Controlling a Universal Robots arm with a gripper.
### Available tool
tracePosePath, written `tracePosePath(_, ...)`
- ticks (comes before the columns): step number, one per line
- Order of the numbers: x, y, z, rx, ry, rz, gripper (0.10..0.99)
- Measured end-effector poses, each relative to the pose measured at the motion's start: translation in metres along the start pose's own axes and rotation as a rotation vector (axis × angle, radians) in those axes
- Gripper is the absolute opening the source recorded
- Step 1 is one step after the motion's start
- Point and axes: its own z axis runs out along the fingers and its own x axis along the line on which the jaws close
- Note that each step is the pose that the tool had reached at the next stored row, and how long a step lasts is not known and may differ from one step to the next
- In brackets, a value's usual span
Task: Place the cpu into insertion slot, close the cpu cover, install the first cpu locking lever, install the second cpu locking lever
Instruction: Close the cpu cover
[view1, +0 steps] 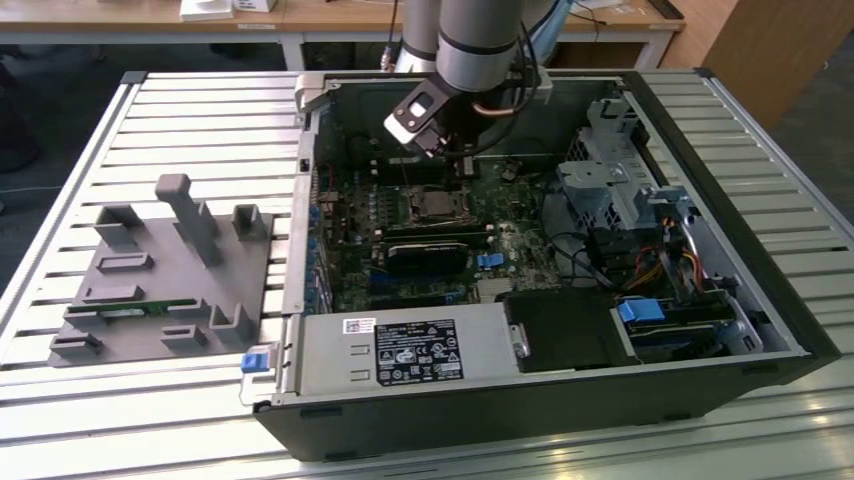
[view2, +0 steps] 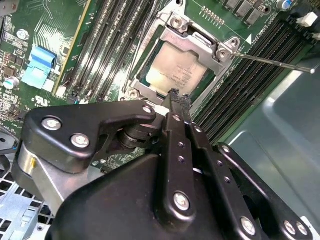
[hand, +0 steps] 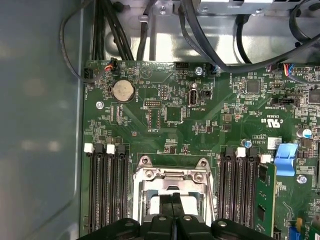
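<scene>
1. Black metal pincer (view2: 175, 97): its fingers were pressed together, pinching nothing, and its tip hung just at the edge of the socket frame.
2. Beneath it, the flat square cpu with a dull silver-beige top (view2: 177, 70) sat in the insertion slot, a small square socket with a silvery rim (view1: 434, 205). The thin silvery cpu cover (view2: 200, 44) appeared to lie down over the chip, which showed through its window.
3. One thin steel locking lever (view2: 275, 62) stuck out free from the frame's corner, so I judged the latching unfinished. Doing it well would mean bearing on the rod alone with the closed tip, sweeping it down under its catch, and staying clear of the long black memory slots (view2: 120, 45) just beside.
4. Around the socket spread the green circuit board (hand: 165, 125), inside the open black computer case (view1: 534, 415).
5. That case stood on a slatted white metal desk (view1: 134, 420), with a grey moulded fixture tray (view1: 160, 290) at the exterior view's left.
6. Farthest off was pale wooden furniture (view1: 334, 20).
</scene>
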Motion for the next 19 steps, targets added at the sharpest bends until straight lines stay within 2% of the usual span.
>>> tracePosePath(9, 0.0000, -0.0059, 0.0018, 0.000, 0.0002, 0.000, 0.122)
tracePosePath(19, -0.0003, -0.0094, 0.0084, 0.000, 0.0000, 0.000, 0.122)
